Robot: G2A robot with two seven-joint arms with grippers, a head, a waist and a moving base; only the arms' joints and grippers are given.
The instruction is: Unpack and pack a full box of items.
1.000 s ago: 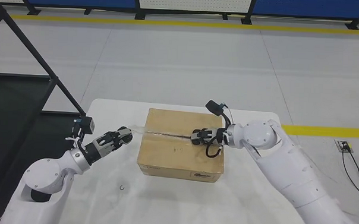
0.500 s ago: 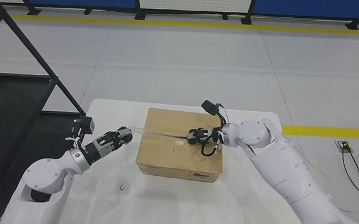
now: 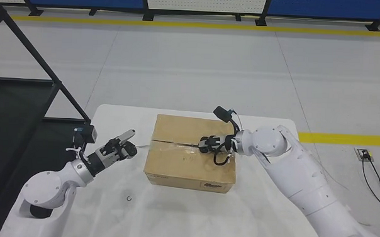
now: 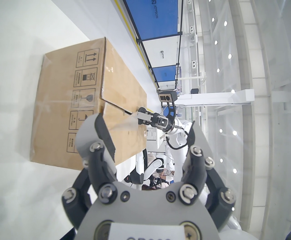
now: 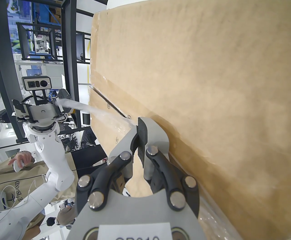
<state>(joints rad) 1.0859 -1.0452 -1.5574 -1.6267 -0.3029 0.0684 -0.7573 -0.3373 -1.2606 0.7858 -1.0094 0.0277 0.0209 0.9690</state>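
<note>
A plain brown cardboard box [image 3: 192, 159], matte and flat-topped, sits mid-table on the white table [image 3: 174, 212], its top seam a dark slit. A thin, glossy strip of clear tape [image 5: 100, 111] stretches leftward off that seam. Half a second back the left pincer [image 4: 146, 127] was closed on the strip's left end; now its fingers are spread wide and it has drawn back, left of the box. The right pincer [image 5: 137, 127] is clamped on the tape's right end, over the middle of the box top.
</note>
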